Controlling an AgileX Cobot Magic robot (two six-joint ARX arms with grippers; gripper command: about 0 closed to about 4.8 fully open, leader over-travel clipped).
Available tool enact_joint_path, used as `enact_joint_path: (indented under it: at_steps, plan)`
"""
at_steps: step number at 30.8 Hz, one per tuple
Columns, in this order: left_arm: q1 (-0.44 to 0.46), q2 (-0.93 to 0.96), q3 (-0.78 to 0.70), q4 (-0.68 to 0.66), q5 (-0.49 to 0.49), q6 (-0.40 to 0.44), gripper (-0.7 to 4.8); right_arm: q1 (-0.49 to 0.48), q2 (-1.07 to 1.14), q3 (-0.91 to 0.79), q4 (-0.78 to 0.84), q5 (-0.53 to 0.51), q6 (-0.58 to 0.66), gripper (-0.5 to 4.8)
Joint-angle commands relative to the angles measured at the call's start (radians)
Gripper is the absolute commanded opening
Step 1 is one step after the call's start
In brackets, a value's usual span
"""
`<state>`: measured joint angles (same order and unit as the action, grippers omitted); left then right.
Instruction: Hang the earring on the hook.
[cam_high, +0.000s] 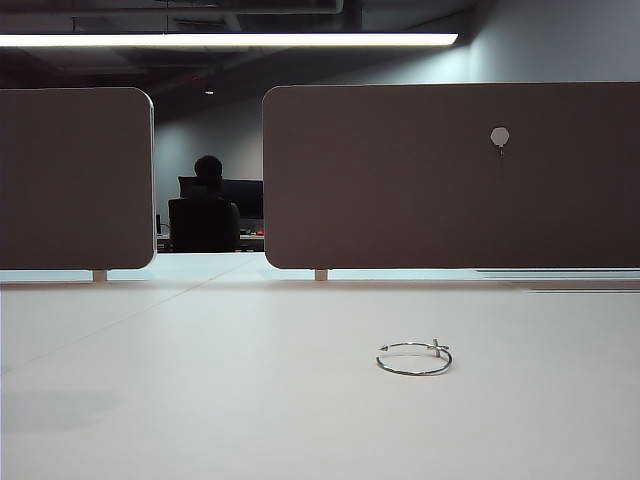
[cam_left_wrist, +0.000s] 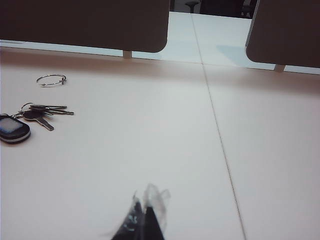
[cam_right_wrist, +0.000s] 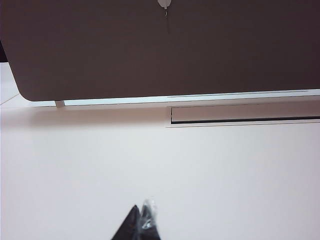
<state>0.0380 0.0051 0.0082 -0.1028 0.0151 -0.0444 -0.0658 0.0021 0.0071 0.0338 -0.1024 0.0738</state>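
Earring (cam_high: 414, 359) flat; left gripper (cam_left_wrist: 145, 212), right gripper (cam_right_wrist: 142, 217) cropped

A ceiling light strip (cam_high: 225, 40) shines bright, but the room behind is dim. The table (cam_high: 200, 400) looks pale and washed out. Both wrist views are slightly soft.

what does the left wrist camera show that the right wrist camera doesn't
Only the left wrist view shows the earring lying flat on the table, a bunch of keys with a fob near it, and the shut left gripper. Only the right wrist view shows the hook on the dark divider panel, and the shut right gripper. Both show the pale table and dark panels.
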Motion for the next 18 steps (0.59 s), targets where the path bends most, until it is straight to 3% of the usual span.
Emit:
enact_joint_path:
  at_steps: [1,11,12,13,15,16,17,18]
  plan:
    - [0.000,0.001,0.000,0.015,-0.003,0.011,-0.05,0.000,0.000,-0.002,0.010,-0.005,0.000,0.00]
    - [0.000,0.001,0.001,0.035,0.012,-0.001,-0.05,0.002,0.000,0.021,-0.026,-0.024,-0.004,0.02]
    - [0.000,0.001,0.004,0.043,0.025,-0.021,0.01,0.006,0.000,0.046,-0.056,-0.041,0.005,0.45]
    - [0.000,0.001,0.012,0.045,0.046,-0.073,0.38,0.012,0.004,0.069,-0.085,-0.048,0.008,1.31]
    - [0.000,0.001,0.030,0.043,0.098,-0.200,1.71,0.031,0.010,0.122,-0.146,-0.048,0.044,3.88]
    - [0.000,0.001,0.040,0.046,0.142,-0.256,3.01,0.041,0.019,0.138,-0.153,-0.048,0.055,4.48]
    - [0.000,0.001,0.047,0.048,0.175,-0.284,4.15,0.050,0.025,0.154,-0.159,-0.050,0.058,4.54]
    - [-0.001,0.001,0.055,0.052,0.206,-0.307,4.79,0.063,0.039,0.174,-0.160,-0.058,0.058,4.54]
